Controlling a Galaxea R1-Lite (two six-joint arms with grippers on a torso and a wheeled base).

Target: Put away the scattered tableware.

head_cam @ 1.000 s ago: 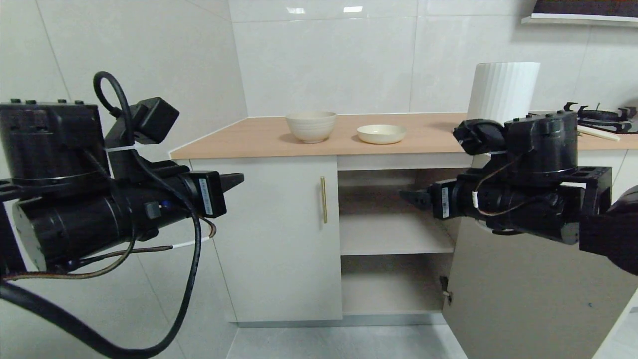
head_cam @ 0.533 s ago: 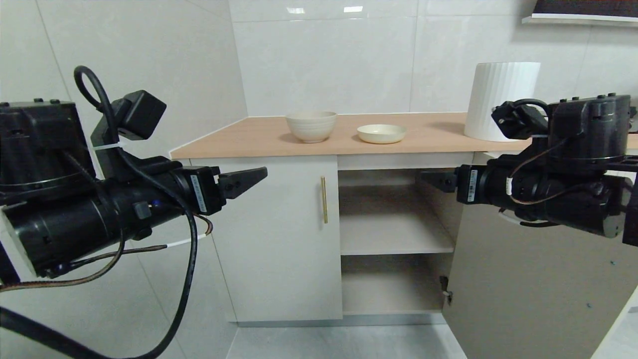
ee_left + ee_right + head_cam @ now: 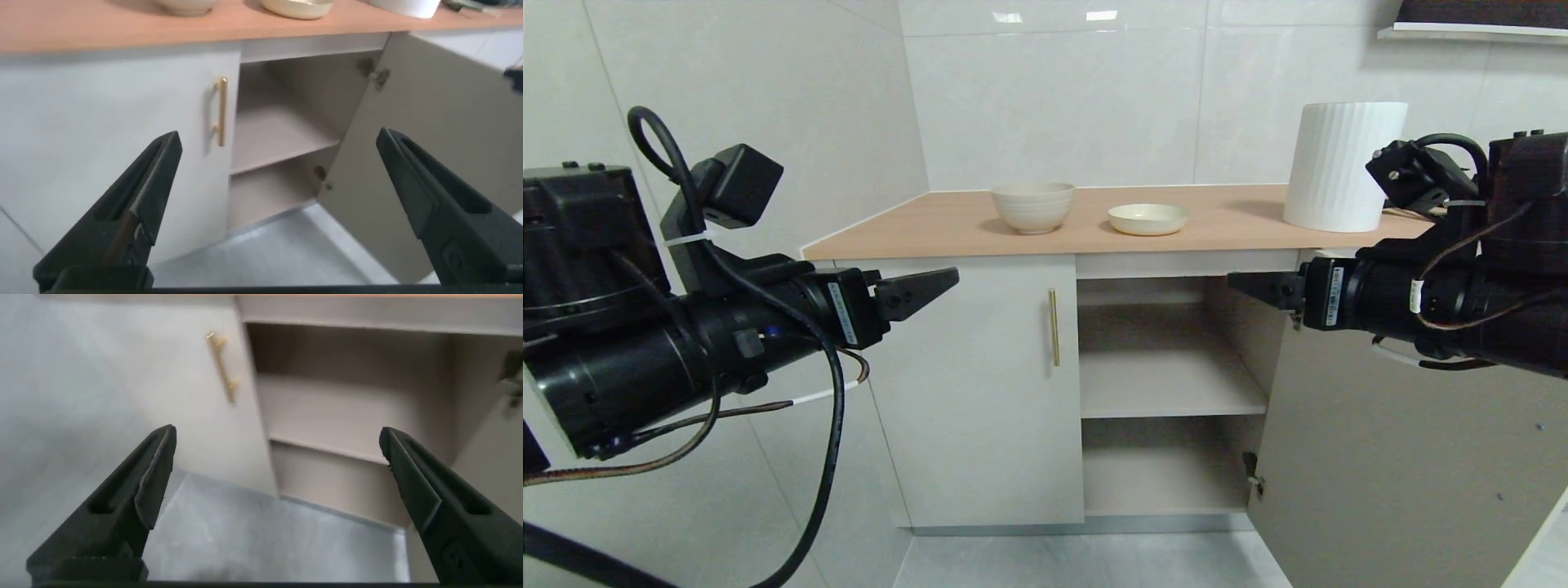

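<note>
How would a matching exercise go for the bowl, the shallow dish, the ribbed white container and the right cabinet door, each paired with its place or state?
Things:
1. bowl
2. shallow dish
3. ribbed white container
4. right cabinet door

Places or states:
A. swung open
B. on the counter, middle of the three
C. on the counter, rightmost of the three
D. on the counter, leftmost of the three, above the closed door

Pairs: 1-D, 2-B, 3-C, 4-A.

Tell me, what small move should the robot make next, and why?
Probably raise the open, empty left gripper toward the beige ribbed ceramic bowl on the wooden countertop: it hangs short of the counter, and the white cabinet's door is already open.
</note>
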